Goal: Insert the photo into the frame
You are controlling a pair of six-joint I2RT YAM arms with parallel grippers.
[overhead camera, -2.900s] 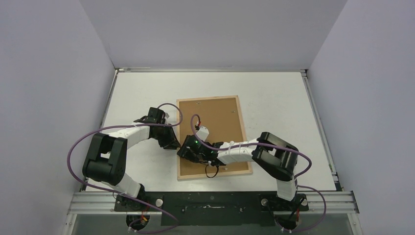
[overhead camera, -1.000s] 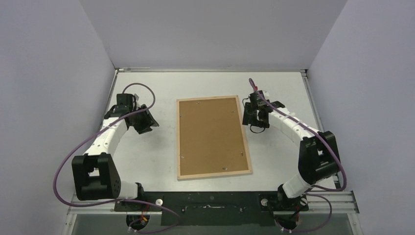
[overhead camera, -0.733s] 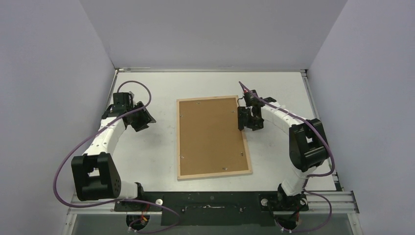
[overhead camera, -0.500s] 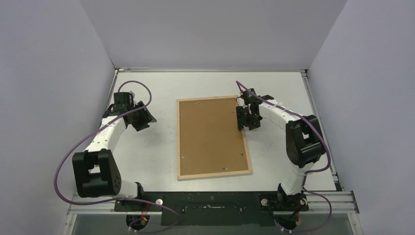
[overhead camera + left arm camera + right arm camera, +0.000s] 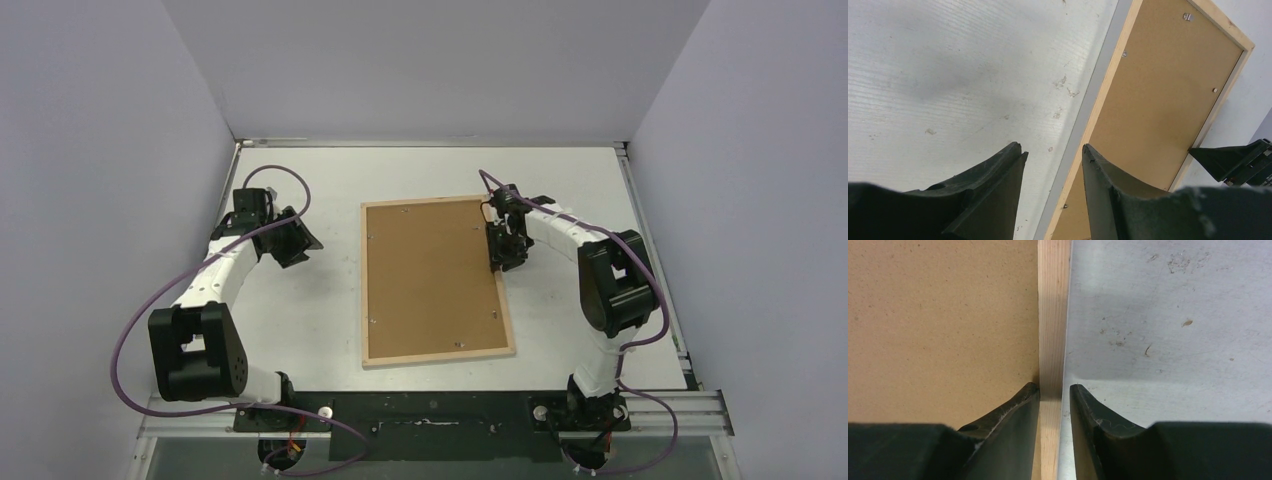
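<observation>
The frame [image 5: 508, 318] lies back-up in the middle of the table, its pale wood rail around a brown backing board [image 5: 432, 280] held by small clips. The photo is hidden. My right gripper [image 5: 497, 263] is at the frame's right rail, upper part. In the right wrist view the gripper [image 5: 1053, 386] is narrowly open and straddles the rail [image 5: 1053, 315], the left finger [image 5: 1018, 410] over the board's edge and the right finger [image 5: 1098, 410] over the table. My left gripper [image 5: 308, 246] is open and empty left of the frame; in its wrist view [image 5: 1052, 148] the frame's rail [image 5: 1108, 85] lies ahead.
White table with grey walls on three sides [image 5: 420, 60]. A metal rail [image 5: 430, 410] carrying the arm bases runs along the near edge. Purple cables loop from both arms [image 5: 135, 330].
Both arms left the frame's lower part and swung outward. The right gripper then came back in from the right and settled over the frame's right rail. The left arm has held still lately.
</observation>
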